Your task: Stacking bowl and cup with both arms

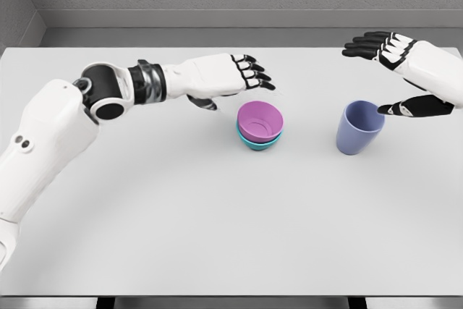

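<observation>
While your right hand [405, 77] hangs open and empty around the blue cup [359, 128], its thumb touches the rim at 3 o'clock and could tip it. Your left hand [239, 76], open and empty at 10 o'clock of the pink bowl [260, 121] nested in the teal bowl [257, 142], could shove both across the bench [217, 236].

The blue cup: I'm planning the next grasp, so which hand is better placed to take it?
Right. The right hand is open right beside the blue cup; the left hand hovers by the stacked bowls.
</observation>
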`<action>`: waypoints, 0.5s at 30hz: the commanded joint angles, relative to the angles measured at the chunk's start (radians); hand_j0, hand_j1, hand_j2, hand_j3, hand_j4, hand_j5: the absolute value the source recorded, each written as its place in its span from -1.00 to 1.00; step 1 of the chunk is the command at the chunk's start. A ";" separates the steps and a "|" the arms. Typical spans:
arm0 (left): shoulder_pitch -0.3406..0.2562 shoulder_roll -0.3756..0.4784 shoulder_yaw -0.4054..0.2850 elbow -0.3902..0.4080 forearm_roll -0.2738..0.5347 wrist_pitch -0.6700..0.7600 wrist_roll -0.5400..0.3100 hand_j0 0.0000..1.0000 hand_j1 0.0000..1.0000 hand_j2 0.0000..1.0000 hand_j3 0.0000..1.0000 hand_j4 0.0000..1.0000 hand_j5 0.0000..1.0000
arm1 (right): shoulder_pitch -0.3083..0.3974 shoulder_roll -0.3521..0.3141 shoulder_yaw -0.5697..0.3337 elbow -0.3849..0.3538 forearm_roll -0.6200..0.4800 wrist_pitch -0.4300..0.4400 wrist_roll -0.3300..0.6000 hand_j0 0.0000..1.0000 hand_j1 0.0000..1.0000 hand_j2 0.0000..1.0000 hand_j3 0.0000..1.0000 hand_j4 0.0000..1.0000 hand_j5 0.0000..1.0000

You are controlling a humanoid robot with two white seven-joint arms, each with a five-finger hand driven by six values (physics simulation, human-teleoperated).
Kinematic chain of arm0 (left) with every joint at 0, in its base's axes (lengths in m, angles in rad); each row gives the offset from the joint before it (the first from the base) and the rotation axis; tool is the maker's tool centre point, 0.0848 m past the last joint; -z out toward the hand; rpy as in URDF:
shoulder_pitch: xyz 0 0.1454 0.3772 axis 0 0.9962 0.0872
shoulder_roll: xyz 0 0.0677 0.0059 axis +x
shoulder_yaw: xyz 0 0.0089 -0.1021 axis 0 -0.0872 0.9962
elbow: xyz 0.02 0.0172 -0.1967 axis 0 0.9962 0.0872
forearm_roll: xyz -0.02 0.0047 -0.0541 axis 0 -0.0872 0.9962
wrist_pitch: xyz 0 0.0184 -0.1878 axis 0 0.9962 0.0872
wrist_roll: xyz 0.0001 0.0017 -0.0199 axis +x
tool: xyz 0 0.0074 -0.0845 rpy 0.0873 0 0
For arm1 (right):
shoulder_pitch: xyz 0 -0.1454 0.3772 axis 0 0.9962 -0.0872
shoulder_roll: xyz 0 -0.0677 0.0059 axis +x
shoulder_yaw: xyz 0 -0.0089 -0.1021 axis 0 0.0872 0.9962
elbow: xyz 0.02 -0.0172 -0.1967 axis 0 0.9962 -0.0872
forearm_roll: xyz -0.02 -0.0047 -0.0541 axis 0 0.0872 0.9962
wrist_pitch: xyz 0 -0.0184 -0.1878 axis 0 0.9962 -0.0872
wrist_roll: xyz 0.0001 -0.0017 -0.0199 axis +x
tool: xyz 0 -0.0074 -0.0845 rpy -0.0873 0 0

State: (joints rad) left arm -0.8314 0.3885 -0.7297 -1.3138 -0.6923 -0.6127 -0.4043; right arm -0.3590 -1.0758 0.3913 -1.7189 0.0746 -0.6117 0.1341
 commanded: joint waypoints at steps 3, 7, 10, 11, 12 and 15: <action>0.000 0.203 0.001 -0.005 0.292 0.002 0.001 1.00 1.00 1.00 1.00 1.00 1.00 | 0.009 -0.006 -0.003 0.032 -0.007 0.001 -0.001 1.00 1.00 1.00 1.00 1.00 1.00; 0.017 0.404 0.003 -0.033 0.350 0.002 0.006 1.00 1.00 1.00 1.00 1.00 1.00 | 0.012 -0.015 -0.003 0.041 -0.006 0.001 -0.001 1.00 1.00 1.00 1.00 1.00 1.00; 0.049 0.477 0.003 -0.031 0.338 0.002 0.004 1.00 1.00 1.00 1.00 1.00 1.00 | 0.012 -0.033 -0.054 0.044 -0.007 0.001 -0.002 1.00 1.00 1.00 1.00 1.00 1.00; 0.064 0.495 0.004 -0.031 0.338 0.002 0.004 1.00 1.00 1.00 1.00 1.00 1.00 | 0.015 -0.033 -0.072 0.064 -0.007 0.001 -0.002 1.00 1.00 1.00 1.00 1.00 1.00; 0.069 0.504 0.004 -0.030 0.336 0.002 0.004 1.00 1.00 1.00 1.00 1.00 1.00 | 0.017 -0.033 -0.092 0.074 -0.007 0.001 -0.002 1.00 1.00 1.00 1.00 1.00 1.00; 0.075 0.523 0.004 -0.022 0.335 0.002 0.002 1.00 1.00 1.00 1.00 1.00 1.00 | 0.011 -0.030 -0.104 0.153 -0.004 0.001 0.091 1.00 1.00 1.00 1.00 1.00 1.00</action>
State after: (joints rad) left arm -0.7517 0.8834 -0.7266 -1.3392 -0.3654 -0.6130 -0.4012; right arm -0.3528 -1.1049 0.3044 -1.6124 0.0747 -0.6115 0.1797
